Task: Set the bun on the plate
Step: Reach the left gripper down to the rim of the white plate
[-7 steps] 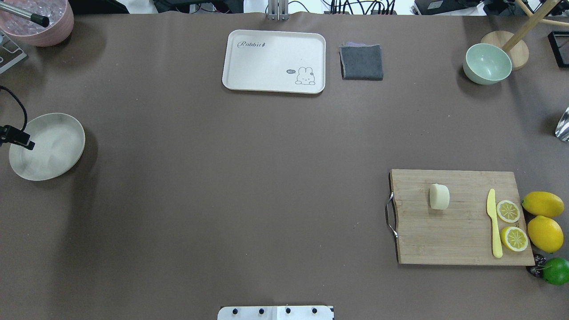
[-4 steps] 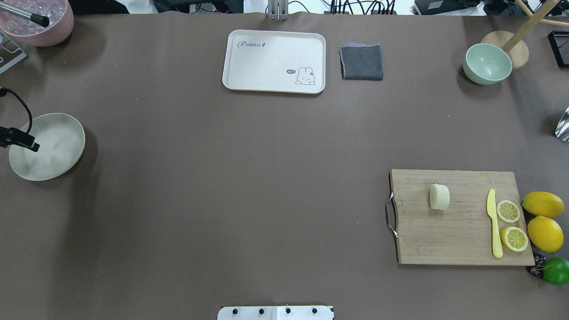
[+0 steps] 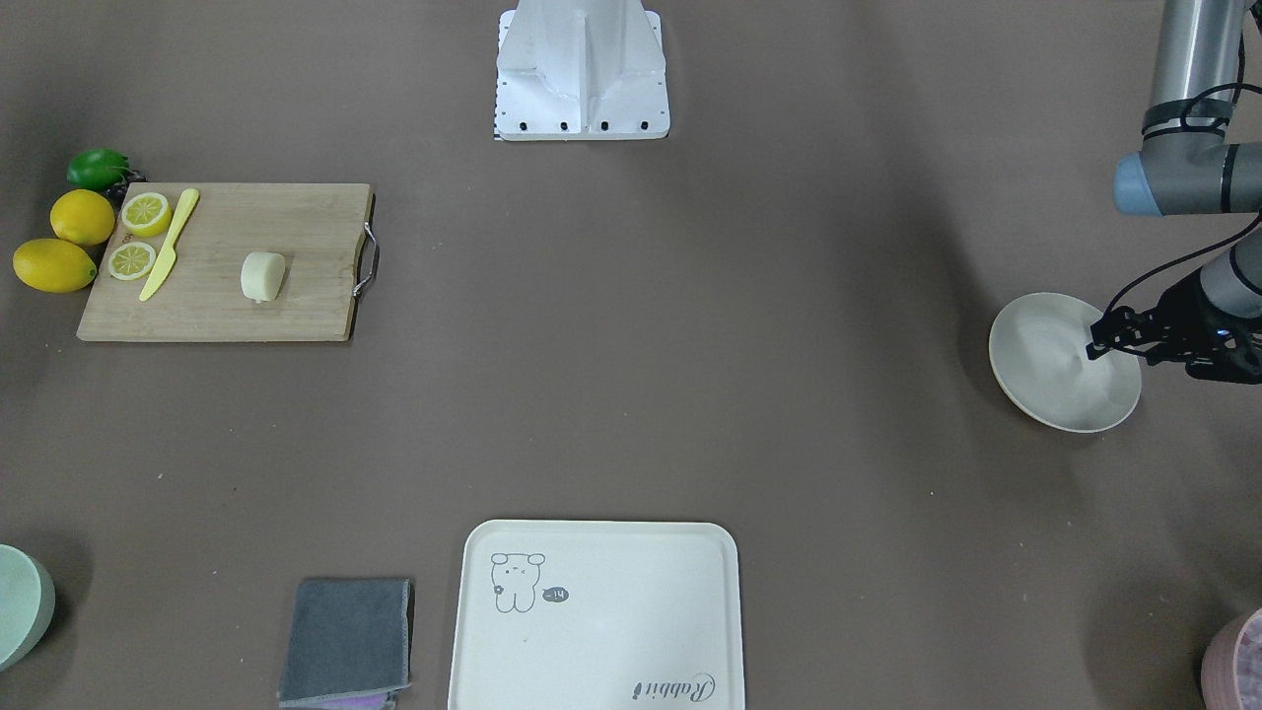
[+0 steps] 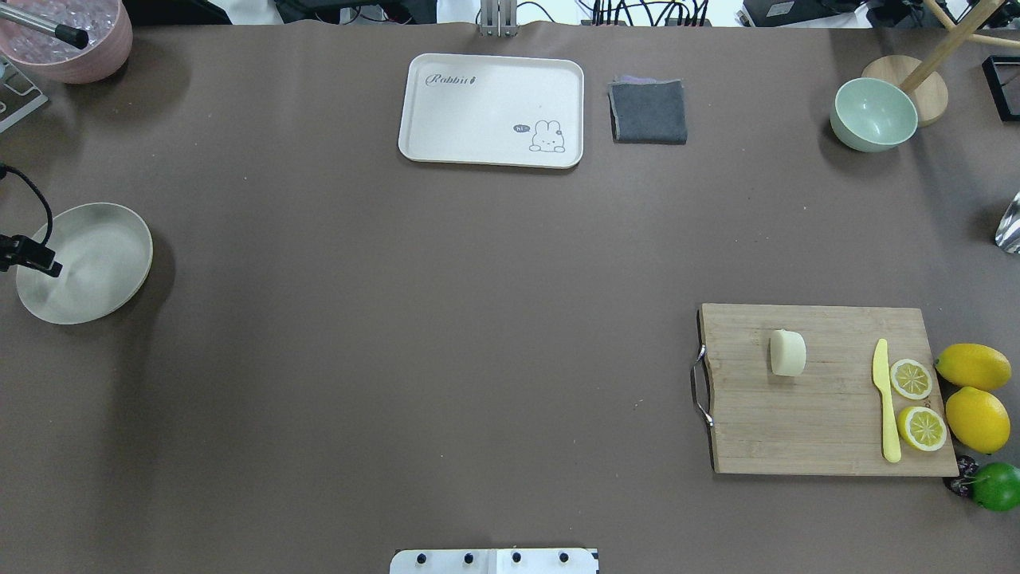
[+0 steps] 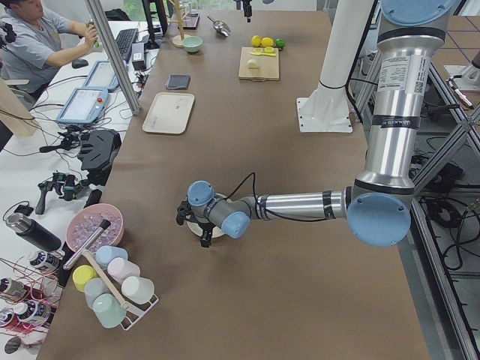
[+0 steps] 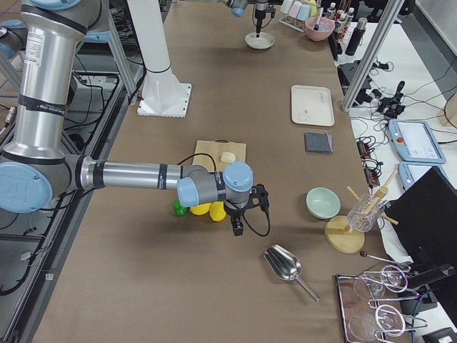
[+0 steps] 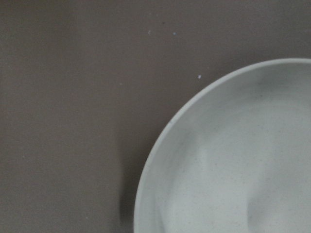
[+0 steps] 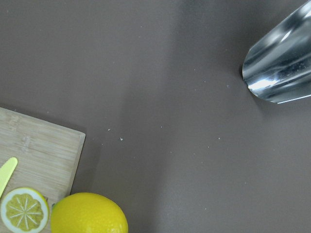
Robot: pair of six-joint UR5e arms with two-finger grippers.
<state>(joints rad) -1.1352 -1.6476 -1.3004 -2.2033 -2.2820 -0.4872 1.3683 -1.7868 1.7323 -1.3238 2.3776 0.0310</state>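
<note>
Not much going on in the last second: the left gripper (image 4: 49,267) has shuffled a little over the near edge of the plate (image 4: 107,239) and dipped a bit lower, and that's about it. The bun (image 4: 787,353) hasn't budged. It's sitting on the cutting board (image 4: 829,422) way over on the right, well apart from the plate, so I'd say the job hasn't really started. Can't tell how wide the left jaws are, since they're just a dark blob here, but I don't see anything in them. The right gripper (image 6: 238,227) only shows in the side cameras, hanging just past the lemons (image 4: 972,365) at the board's end, so I can't tell if it's open or closed either. It's the closer one to the bun, so I'd guess it does the grab. The bun is a pale, matte, rounded block and looks smooth. The board is grainy wood with a metal handle. The plate is off-white and shallow with a raised rim, so the bun should stay put once it's in.
</note>
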